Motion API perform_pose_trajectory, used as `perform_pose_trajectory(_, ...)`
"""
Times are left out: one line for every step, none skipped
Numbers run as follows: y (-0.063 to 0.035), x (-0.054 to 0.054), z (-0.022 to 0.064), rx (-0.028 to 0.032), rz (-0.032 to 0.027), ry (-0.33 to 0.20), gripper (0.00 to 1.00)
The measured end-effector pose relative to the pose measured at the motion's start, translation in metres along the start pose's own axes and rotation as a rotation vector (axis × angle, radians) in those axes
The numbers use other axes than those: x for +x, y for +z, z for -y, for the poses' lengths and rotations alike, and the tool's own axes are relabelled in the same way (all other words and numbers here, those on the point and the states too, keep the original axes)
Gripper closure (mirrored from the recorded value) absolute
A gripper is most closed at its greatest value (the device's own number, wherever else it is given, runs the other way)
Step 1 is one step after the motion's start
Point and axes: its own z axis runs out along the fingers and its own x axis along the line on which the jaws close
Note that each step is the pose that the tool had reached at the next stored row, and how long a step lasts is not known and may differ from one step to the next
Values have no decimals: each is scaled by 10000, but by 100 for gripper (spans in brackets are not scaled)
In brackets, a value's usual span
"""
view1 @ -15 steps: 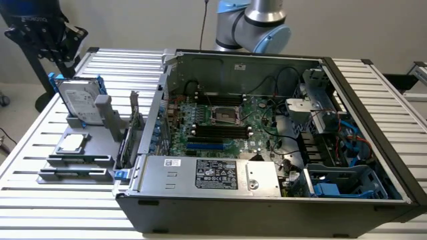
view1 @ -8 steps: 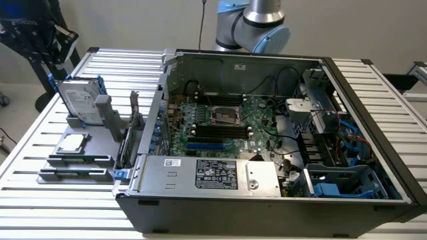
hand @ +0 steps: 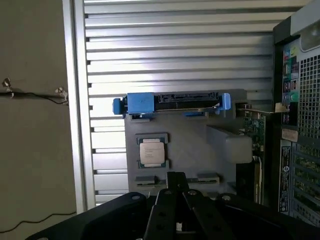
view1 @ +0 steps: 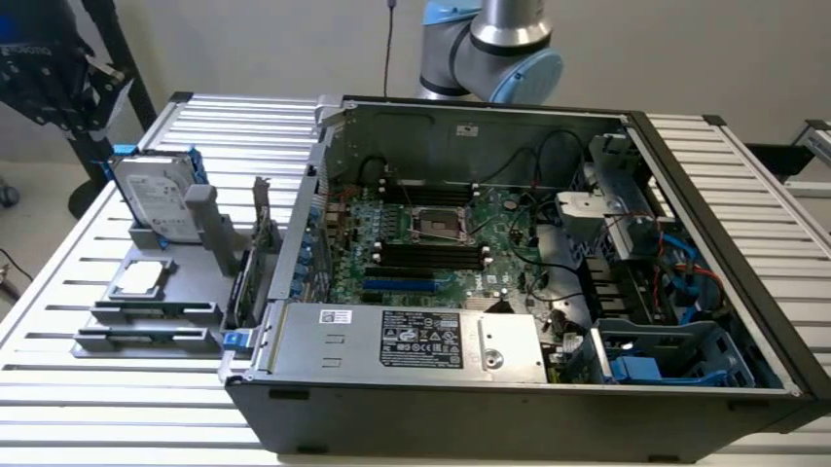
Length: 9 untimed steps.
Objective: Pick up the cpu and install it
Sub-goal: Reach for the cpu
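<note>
The cpu (hand: 151,152) flat, silvery plate up, edges square with grey holder (hand: 195,150).

Soft, even indoor light, moderately bright. Pale glare across table (hand: 165,80) slats, wrist view. Computer case (view1: 454,126) interior dimmer, shadowed toward near wall.

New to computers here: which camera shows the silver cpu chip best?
The wrist view: the cpu faces the camera squarely on its grey holder. The exterior view shows the cpu from afar, at a slant.
</note>
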Motion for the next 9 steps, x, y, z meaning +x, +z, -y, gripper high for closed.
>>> perform_pose_trajectory(8, 25, 1, 9, -2, -24, 89)
perform_pose_trajectory(16, 48, 2, 19, -3, -47, 89)
perform_pose_trajectory(24, 73, 3, 28, -3, -72, 89)
perform_pose_trajectory(34, 97, 4, 35, -3, -101, 89)
perform_pose_trajectory(44, 119, 5, 40, -4, -138, 89)
perform_pose_trajectory(55, 135, 6, 42, -4, -191, 89)
perform_pose_trajectory(66, 148, 6, 43, -3, -251, 89)
perform_pose_trajectory(78, 162, 7, 43, -3, -321, 89)
perform_pose_trajectory(89, 174, 8, 42, -3, -386, 89)
